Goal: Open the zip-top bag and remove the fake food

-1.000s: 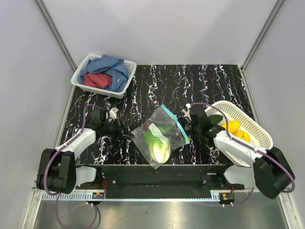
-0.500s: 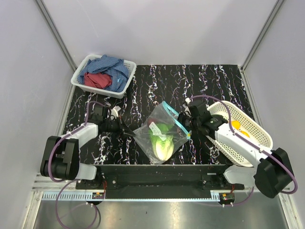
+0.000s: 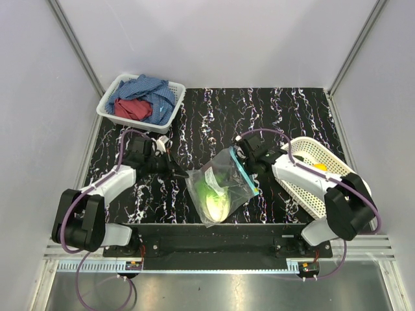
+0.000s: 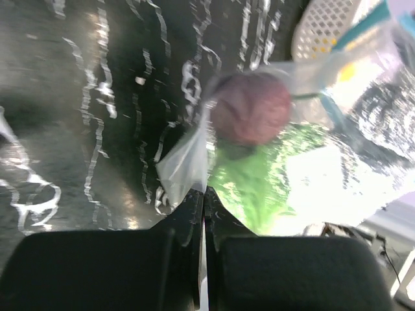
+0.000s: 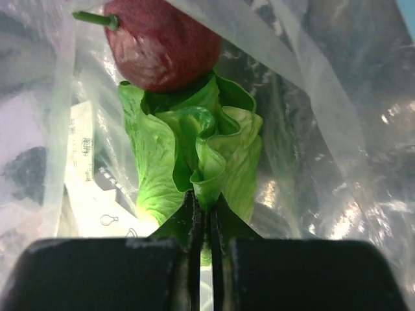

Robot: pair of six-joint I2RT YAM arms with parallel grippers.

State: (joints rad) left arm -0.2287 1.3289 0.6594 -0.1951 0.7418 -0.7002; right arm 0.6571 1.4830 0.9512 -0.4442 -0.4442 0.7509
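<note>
- Black table here, glossy and streaked with white marble veins, boxed in by plain white walls with metal struts in the back corners.
- Far left, a white slotted rectangular basket holds a soft blue patterned cloth and a crumpled red cloth.
- On the right, a white perforated oval basket with a lemon peeking out yellow beside the right arm.
- Dead centre, near the front edge, lies the bag: clear, crinkly, catching glare, with its teal zip strip along the right side.
- The left gripper is clamped tight on a thin flap of film at the bag's left edge.
- And the right gripper is at the bag's mouth, jaws squeezed to a slit on the frilly edge of the lettuce.
- The lettuce is bright green, ruffled and waxy; touching its top is a round, matte purple-red piece with a green stalk.
- Both are inside the bag, next to a white printed label.
</note>
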